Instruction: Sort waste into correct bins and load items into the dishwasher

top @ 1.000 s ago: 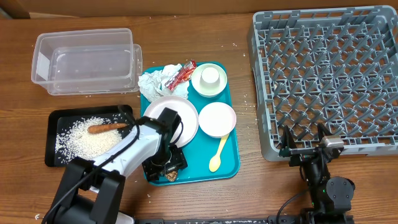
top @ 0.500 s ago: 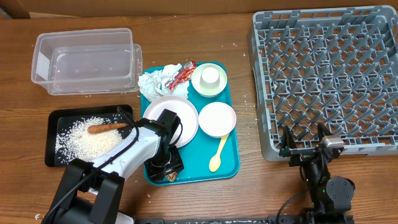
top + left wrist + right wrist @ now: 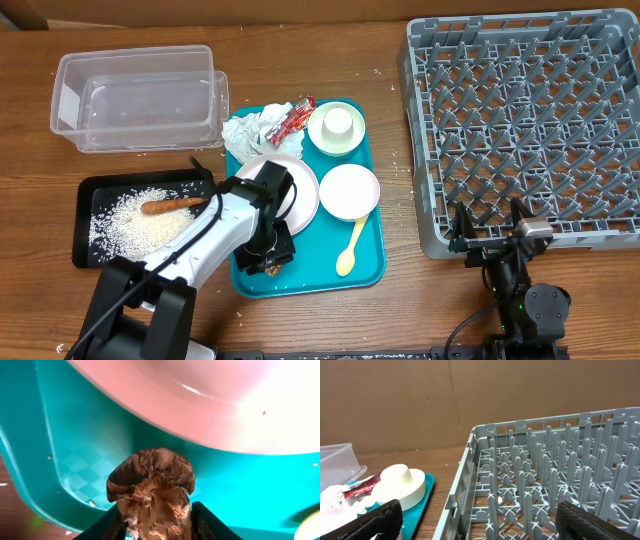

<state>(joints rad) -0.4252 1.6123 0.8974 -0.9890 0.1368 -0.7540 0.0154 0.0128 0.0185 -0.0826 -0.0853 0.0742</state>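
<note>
1. The step in hand looks like sorting the food waste. The left gripper (image 3: 156, 520) is at the near left corner of the teal tray (image 3: 300, 278), just beside the rim of the pink plate (image 3: 300, 190).
2. Its two fingers (image 3: 112, 525) press on either side of the brown food chunk (image 3: 152, 487), so the claw is closed on it. I cannot tell whether the chunk is clear of the tray floor.
3. The black tray (image 3: 84, 225), to the left of the teal tray, already holds rice (image 3: 140, 228) and a carrot stick (image 3: 170, 206), so the chunk most likely belongs there.
4. The next move calls for a straight lift that keeps the crumbly chunk whole. A short swing left over the teal tray's rim follows, and the claw should open only above the black tray.
5. The left arm reaches forward across the near edge of the plate, its wrist bent down so the claw points at the tray floor.
6. The right gripper (image 3: 490, 232) hangs by the near edge of the grey rack (image 3: 520, 120), jaws wide apart and empty.
7. The napkin (image 3: 252, 130) and the red wrapper (image 3: 295, 120) lie at the far end of the teal tray, near the clear tub (image 3: 135, 100).
</note>
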